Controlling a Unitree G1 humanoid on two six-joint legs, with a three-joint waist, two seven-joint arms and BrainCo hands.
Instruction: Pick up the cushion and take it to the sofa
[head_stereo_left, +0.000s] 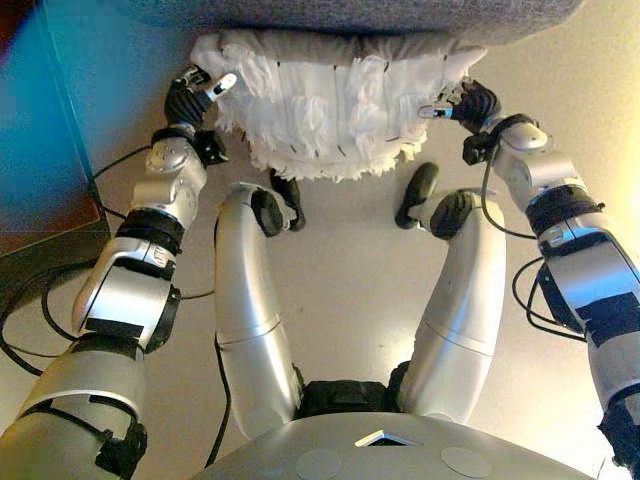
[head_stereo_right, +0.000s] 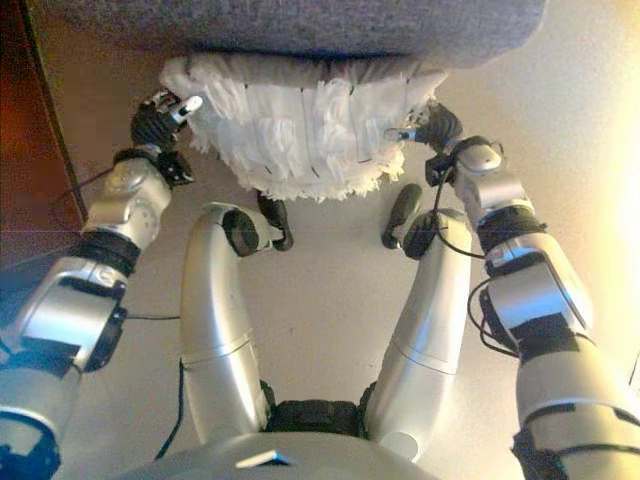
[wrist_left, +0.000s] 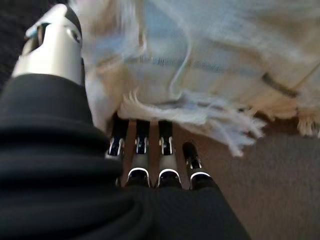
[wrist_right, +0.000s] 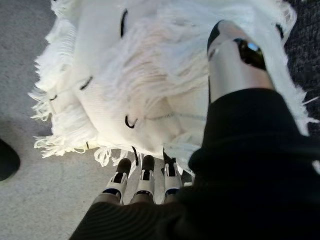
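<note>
White cushion (head_stereo_left: 330, 105) between both open robot hands (head_stereo_left: 195, 95)

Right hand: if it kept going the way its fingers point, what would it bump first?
Likely the white fringed cushion: the right hand already has fingers beneath it and the thumb on top. Depth beyond is unclear.

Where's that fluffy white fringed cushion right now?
The fluffy white fringed cushion is in the upper middle of the eye views, between the left hand and right hand, up against the grey fabric sofa edge.
</note>
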